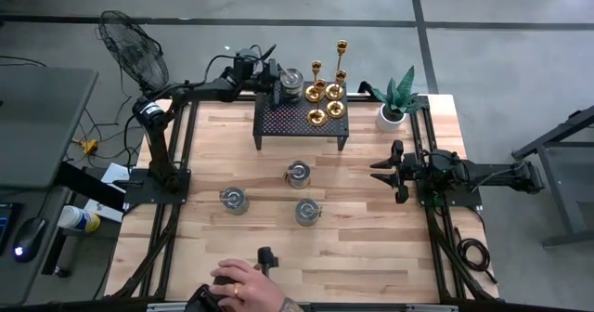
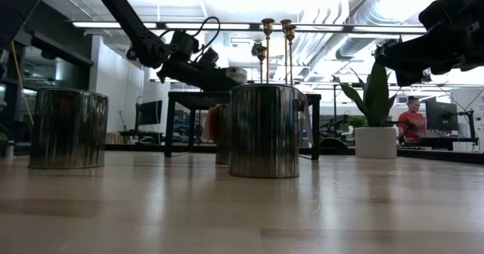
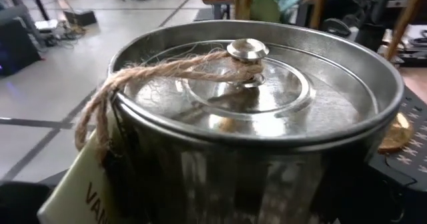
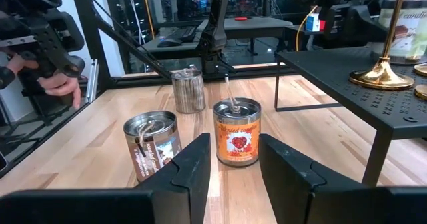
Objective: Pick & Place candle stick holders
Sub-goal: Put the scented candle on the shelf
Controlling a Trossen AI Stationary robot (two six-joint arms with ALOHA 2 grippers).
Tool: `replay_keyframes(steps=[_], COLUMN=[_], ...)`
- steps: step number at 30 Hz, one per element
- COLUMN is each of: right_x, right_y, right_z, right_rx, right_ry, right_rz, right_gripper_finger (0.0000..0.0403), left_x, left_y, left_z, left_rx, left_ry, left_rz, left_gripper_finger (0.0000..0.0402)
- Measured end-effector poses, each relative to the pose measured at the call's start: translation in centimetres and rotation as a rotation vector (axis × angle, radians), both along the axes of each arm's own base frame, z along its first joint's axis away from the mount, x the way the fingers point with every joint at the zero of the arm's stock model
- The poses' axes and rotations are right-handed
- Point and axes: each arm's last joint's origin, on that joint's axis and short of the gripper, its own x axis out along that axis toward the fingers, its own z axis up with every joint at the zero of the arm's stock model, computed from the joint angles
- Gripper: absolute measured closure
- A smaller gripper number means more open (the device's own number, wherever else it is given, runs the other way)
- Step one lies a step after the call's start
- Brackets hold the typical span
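Two grippers, w/ different risks. Left gripper (image 1: 278, 84) looks clamped wide on a tin (image 1: 291, 82) on the black rack (image 1: 278, 122), though its fingers are hidden in the wrist view. Swinging that tin sideways could topple the candlesticks (image 1: 327, 94), just beside it on the rack. Right gripper (image 4: 230, 164) hangs half spread, empty, well apart from them, near the plant (image 1: 394, 103).

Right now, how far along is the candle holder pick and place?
Looks done: gold candle stick holders stand on the black rack. In hand: left gripper at a lidded tin on the rack's edge. Left: maybe three tins on the table; right gripper waits beside them, jaws open, empty.
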Motion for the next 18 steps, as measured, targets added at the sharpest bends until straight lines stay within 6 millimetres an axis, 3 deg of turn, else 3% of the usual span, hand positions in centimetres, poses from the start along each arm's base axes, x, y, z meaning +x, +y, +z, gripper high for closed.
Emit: replay_keyframes(steps=[18], right_x=[0.0], right_y=[0.0], right_z=[0.0], right_rx=[0.0], right_ry=[0.0], right_rz=[0.0], right_gripper_finger=[0.0285], left_x=[0.72], left_y=[-0.28], left_z=[-0.8], left_rx=[-0.016], left_ry=[0.023], left_rz=[0.015], left_gripper_finger=[0.004])
